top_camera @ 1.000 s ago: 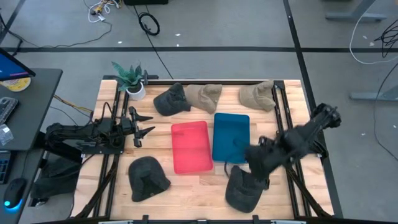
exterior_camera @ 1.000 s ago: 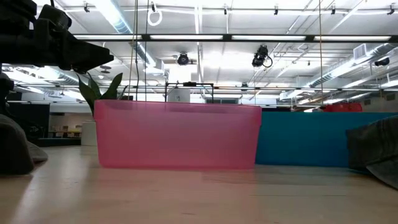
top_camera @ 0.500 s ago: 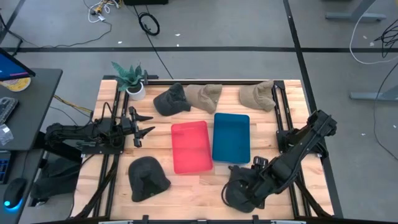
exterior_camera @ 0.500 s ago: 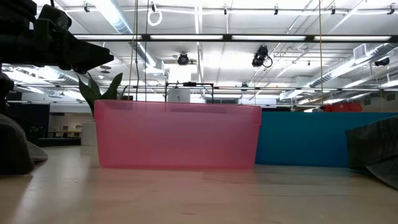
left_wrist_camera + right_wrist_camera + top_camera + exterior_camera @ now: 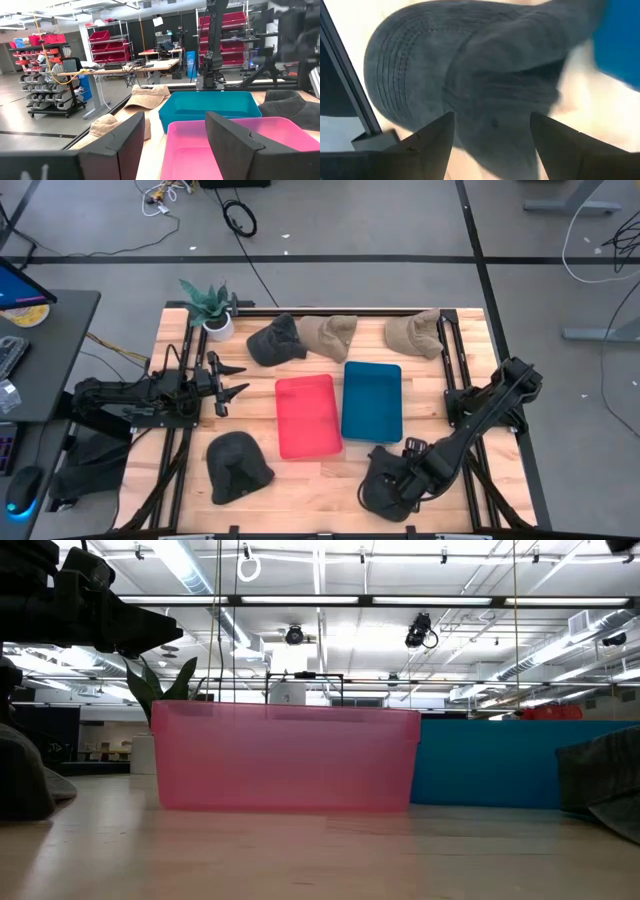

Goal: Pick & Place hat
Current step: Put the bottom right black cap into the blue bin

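Observation:
The hat nearest my right gripper is a dark grey cap [image 5: 388,483] lying on the table's near right part, close to the teal bin [image 5: 372,401]; the low view shows it at the right edge [image 5: 603,778]. My right gripper [image 5: 412,468] [image 5: 491,120] is down at this cap, open, with a finger on either side of its crown [image 5: 485,75]. My left gripper [image 5: 228,383] [image 5: 175,125] waits open above the table's left side, pointing at the pink bin [image 5: 307,416]. My right gripper comes at the dark grey cap from above, slanting down toward the near edge, with its open fingers [image 5: 427,137] over the crown. I cannot tell whether they touch the cloth. The cap lies flat on the table.
Another dark cap [image 5: 238,467] lies near left. A dark cap [image 5: 275,340] and two tan caps [image 5: 327,333] [image 5: 415,332] lie along the far edge, next to a potted plant [image 5: 210,305]. The pink and teal bins stand side by side mid-table.
My right gripper has swung from beside the teal bin's near end toward the table's near edge and down to the dark grey cap, most of it in the first half second. The cap has stayed where it was.

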You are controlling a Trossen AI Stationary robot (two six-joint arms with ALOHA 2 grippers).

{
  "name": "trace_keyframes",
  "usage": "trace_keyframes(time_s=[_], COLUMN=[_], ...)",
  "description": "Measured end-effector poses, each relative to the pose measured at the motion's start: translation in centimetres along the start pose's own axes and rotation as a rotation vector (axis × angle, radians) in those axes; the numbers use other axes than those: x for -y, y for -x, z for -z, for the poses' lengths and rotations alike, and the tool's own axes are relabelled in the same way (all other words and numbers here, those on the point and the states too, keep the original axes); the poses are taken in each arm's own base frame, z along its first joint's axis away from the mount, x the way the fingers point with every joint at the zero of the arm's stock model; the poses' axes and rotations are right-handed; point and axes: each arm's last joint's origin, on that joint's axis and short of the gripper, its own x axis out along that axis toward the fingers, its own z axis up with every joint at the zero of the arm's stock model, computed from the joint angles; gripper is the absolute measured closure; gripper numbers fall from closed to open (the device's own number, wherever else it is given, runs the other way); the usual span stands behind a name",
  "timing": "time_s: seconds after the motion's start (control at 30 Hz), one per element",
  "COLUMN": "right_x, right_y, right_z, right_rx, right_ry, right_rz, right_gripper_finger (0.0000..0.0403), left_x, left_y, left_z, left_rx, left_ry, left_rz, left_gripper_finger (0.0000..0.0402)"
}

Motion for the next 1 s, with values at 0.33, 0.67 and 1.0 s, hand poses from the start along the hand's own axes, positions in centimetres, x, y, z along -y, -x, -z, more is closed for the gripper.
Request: trace_keyframes(time_s=[0.33,0.67,1.0], right_x=[0.8,-0.2,-1.9], right_y=[-4.0,-4.3,-3.3], right_z=[-0.1,-0.7,-1.9], right_rx=[0.011,0.101,0.262], right_ry=[0.004,-0.016,0.107], right_rz=[-0.182,-0.323,-0.507], right_gripper_finger=[0.014,0.014,0.014], left_x=[0.0,0.0,0.0], left_y=[0.0,0.0,0.0], left_z=[0.0,0.0,0.0], left_rx=[0.0,0.0,0.0], left_ry=[0.0,0.0,0.0], left_rz=[0.0,0.0,0.0], left_gripper_finger=[0.0188,0.0188,0.0188])
